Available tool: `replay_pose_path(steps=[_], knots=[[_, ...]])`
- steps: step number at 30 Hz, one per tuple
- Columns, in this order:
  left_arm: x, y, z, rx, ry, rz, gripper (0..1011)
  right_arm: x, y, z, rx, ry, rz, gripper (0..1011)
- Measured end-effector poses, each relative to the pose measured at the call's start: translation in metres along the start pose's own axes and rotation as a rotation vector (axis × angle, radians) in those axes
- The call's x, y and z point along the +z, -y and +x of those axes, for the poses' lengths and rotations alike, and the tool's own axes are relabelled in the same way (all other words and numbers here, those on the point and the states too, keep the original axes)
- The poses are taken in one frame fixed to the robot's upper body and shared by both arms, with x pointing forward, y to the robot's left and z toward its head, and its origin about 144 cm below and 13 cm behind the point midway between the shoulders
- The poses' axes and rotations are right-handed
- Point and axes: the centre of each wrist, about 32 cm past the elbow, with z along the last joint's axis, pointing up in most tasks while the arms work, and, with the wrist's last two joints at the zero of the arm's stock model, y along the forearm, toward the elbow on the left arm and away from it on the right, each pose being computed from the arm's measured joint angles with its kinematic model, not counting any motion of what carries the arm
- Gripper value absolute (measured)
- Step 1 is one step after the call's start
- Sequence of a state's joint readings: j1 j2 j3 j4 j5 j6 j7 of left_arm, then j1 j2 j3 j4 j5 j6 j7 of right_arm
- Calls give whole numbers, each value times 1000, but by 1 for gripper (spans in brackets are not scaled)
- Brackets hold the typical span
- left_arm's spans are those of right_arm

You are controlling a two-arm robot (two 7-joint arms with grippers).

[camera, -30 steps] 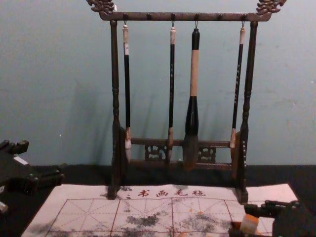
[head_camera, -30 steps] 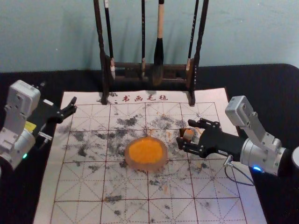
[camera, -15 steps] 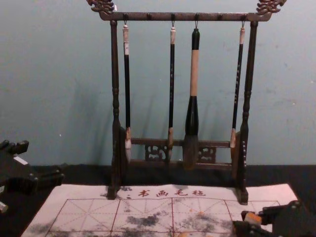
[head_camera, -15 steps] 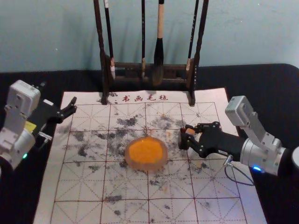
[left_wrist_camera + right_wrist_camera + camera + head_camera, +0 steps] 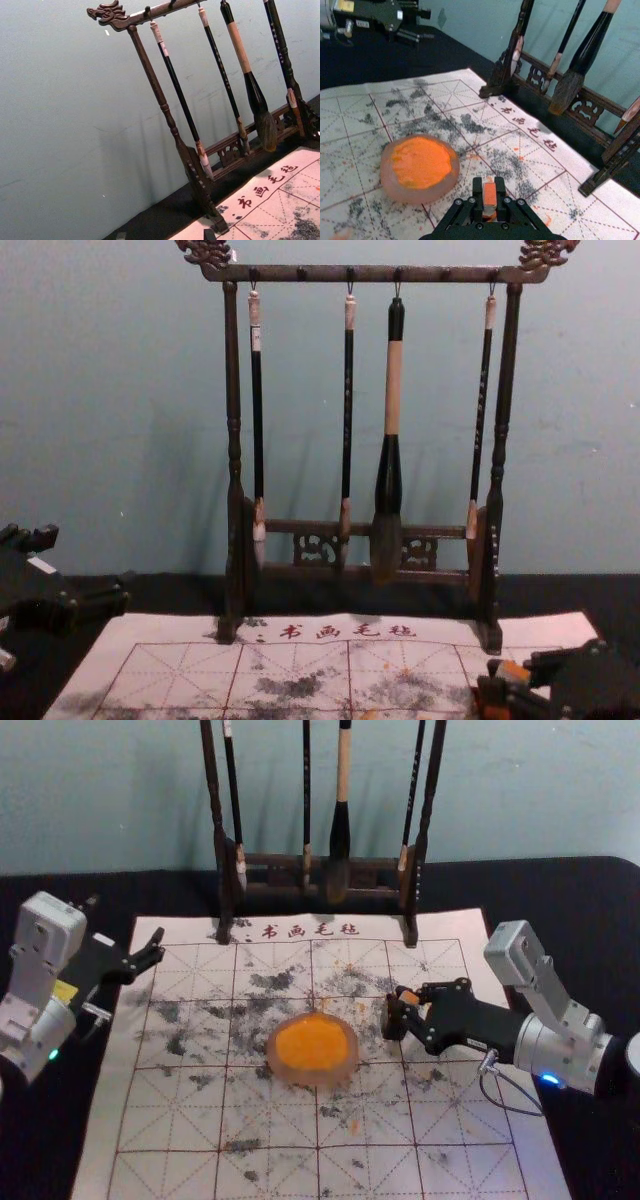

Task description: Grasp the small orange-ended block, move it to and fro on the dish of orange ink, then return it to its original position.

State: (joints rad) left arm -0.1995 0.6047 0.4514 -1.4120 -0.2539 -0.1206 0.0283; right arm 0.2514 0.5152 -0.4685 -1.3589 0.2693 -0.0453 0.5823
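— The orange-ended block [image 5: 490, 196], where exactly?
— Pinched firmly by the right gripper [image 5: 405, 1000], near the round dish of orange ink [image 5: 286, 1070], to its right, apart from it.
— Touching the gridded calligraphy felt [image 5: 270, 1180] below?
— Impossible to tell.
— And the left gripper [image 5: 125, 917]?
— Beside the felt's far left corner, fingers spread wide.
— Farther back?
— A dark carved brush rack [image 5: 300, 274], front feet on the felt's far edge, with four calligraphy brushes [image 5: 394, 390] hanging in a row, bristles down.

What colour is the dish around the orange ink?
The dish is pale brownish pink, best seen in the right wrist view.
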Motion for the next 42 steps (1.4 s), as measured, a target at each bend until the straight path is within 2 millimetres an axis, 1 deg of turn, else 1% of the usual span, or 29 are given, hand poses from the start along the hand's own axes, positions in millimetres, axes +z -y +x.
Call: replay_pose_path(steps=[10, 14, 16, 18, 24, 26, 30, 34, 36, 42], knots=[[0, 0, 0, 0, 0, 0, 1001, 17, 1, 1, 11, -39, 9, 110], [0, 0, 0, 0, 0, 0, 1001, 28, 2, 3, 15, -53, -9, 109], [0, 0, 0, 0, 0, 0, 1001, 38, 4, 6, 18, -49, -9, 109], [0, 0, 0, 0, 0, 0, 1001, 40, 4, 7, 20, -46, -6, 109], [0, 0, 0, 0, 0, 0, 1001, 63, 3, 14, 42, 3, 24, 109], [0, 0, 0, 0, 0, 0, 1001, 67, 1, 15, 51, 16, 31, 109], [0, 0, 0, 0, 0, 0, 1001, 79, -12, 17, 86, 52, 38, 109], [0, 0, 0, 0, 0, 0, 1001, 82, -22, 16, 107, 67, 30, 109], [0, 0, 0, 0, 0, 0, 1001, 86, -33, 14, 134, 72, 23, 109], [0, 0, 0, 0, 0, 0, 1001, 88, -48, 10, 184, 64, -3, 109]])
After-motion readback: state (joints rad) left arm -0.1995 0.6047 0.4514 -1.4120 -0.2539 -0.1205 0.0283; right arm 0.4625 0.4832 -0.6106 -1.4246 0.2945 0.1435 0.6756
